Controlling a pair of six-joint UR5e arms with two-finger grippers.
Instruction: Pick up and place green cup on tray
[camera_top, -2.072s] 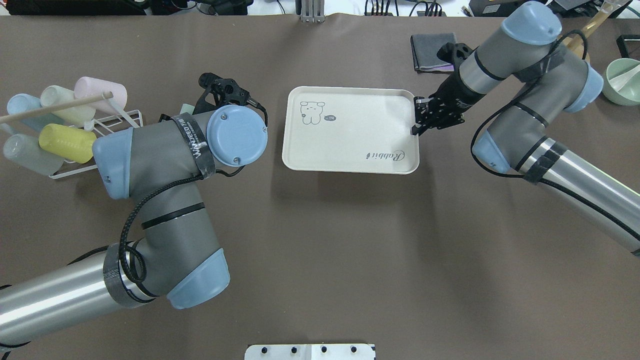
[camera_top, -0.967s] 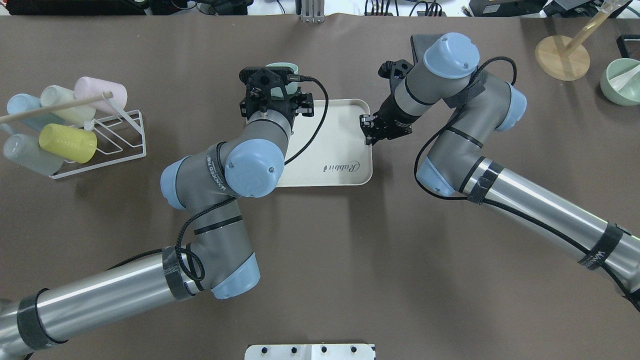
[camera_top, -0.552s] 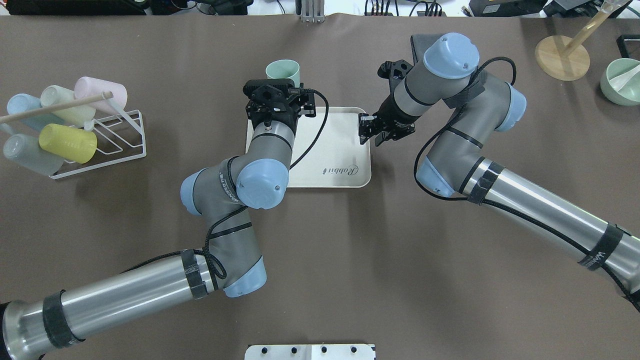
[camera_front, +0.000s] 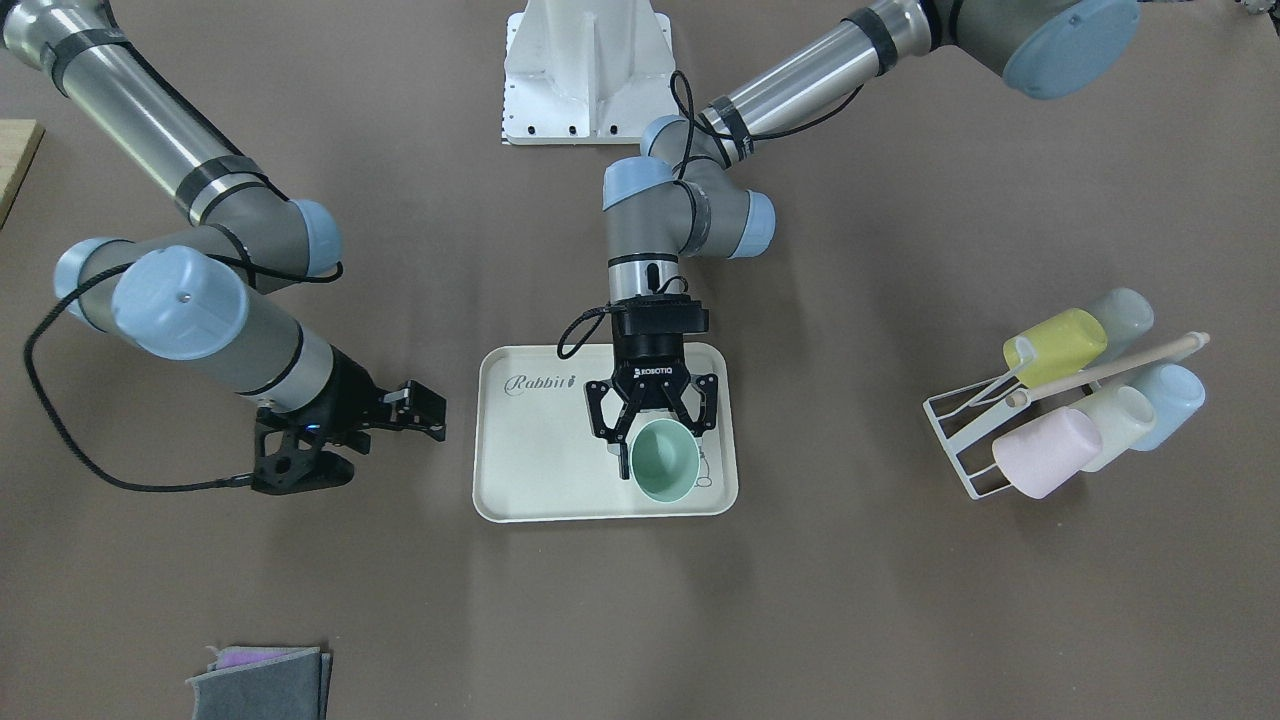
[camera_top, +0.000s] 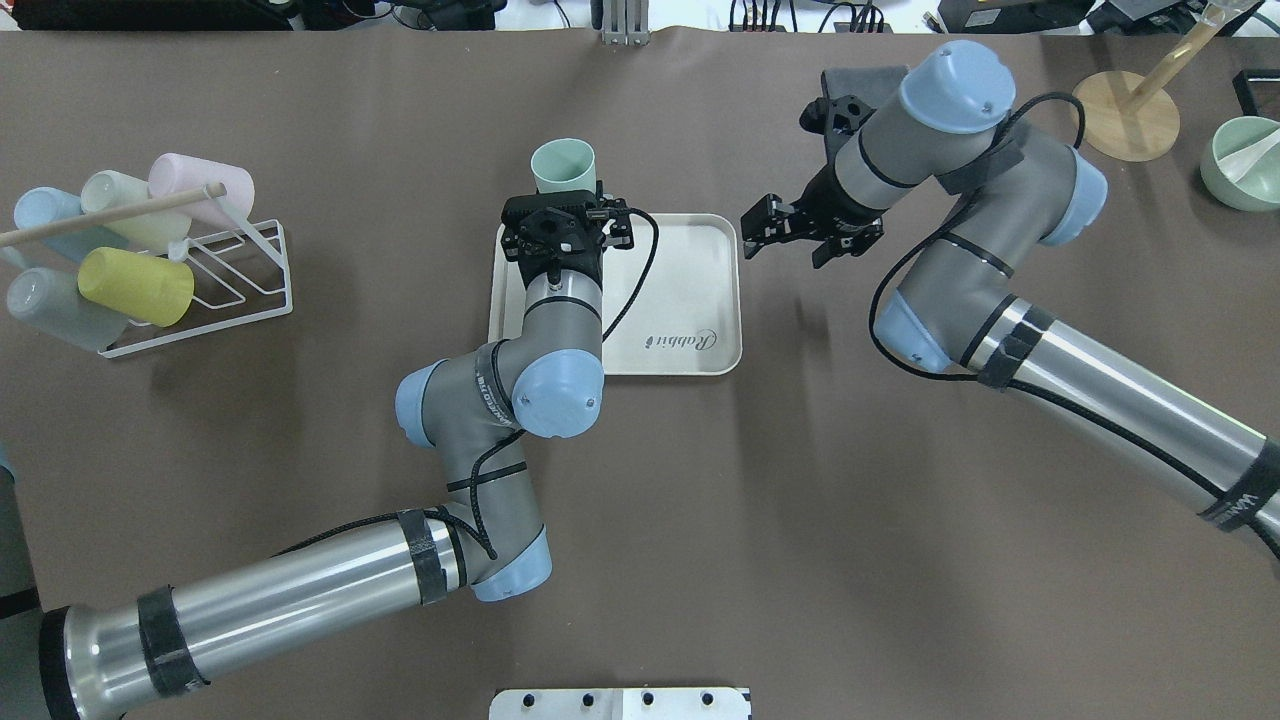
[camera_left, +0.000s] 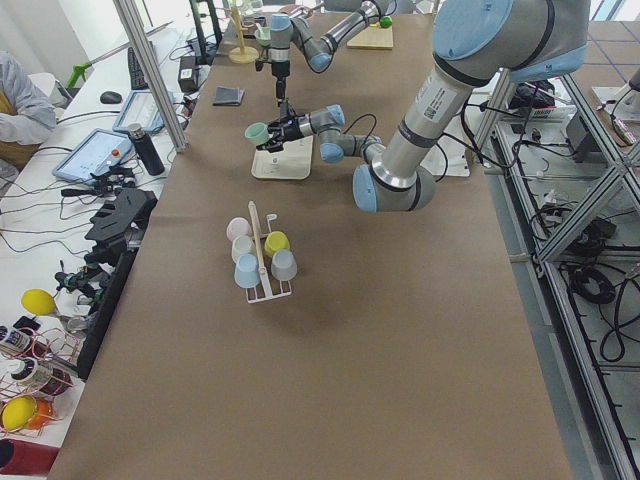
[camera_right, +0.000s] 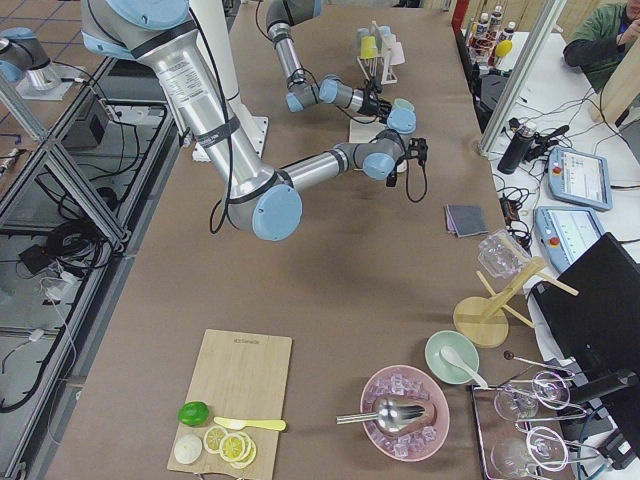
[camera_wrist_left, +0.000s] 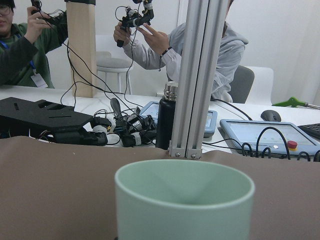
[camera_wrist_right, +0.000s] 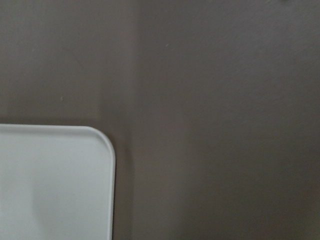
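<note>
- Way out at 9 o'clock, the white wire rack (camera_top: 245, 268) is sitting on the brown table (camera_top: 800, 500). It's carrying cups on their sides: a pale blue cup (camera_top: 40, 208), a cream cup (camera_top: 115, 195), a pink cup (camera_top: 195, 185), a yellow cup (camera_top: 135, 285) and a frosty grey cup (camera_top: 55, 310). A wooden stick (camera_top: 100, 213) is lying across the top.
- Moving in, the left gripper (camera_front: 655, 432) is reaching out level toward 12 o'clock, and its fingers are clamping the green cup (camera_top: 563, 166) by its sides.
- That cup is sitting upright, mouth up, and hanging in the air over the 11 o'clock corner of the tray (camera_top: 690, 265). The left side view is showing it up off the tray surface, so it isn't touching down.
- The tray is lying flat around mid-table, with its "Rabbit" lettering (camera_top: 683, 340) sitting toward 5 o'clock.
- The right gripper (camera_top: 757, 213) is hovering just off the tray's 1 o'clock corner, clear of the rim. Its fingers are spread with a gap between them and gripping nothing. Its wrist cam is looking down at a rounded tray corner and the table.
- Further toward 1 o'clock, a folded grey cloth (camera_front: 262, 682) is lying on the table, mostly hiding behind the right arm in the overhead view.
- Out at 2 o'clock, a round wooden stand (camera_top: 1125, 115) is standing near the edge, and a pale green bowl (camera_top: 1240, 165) is sitting just past it with a white spoon inside.
</note>
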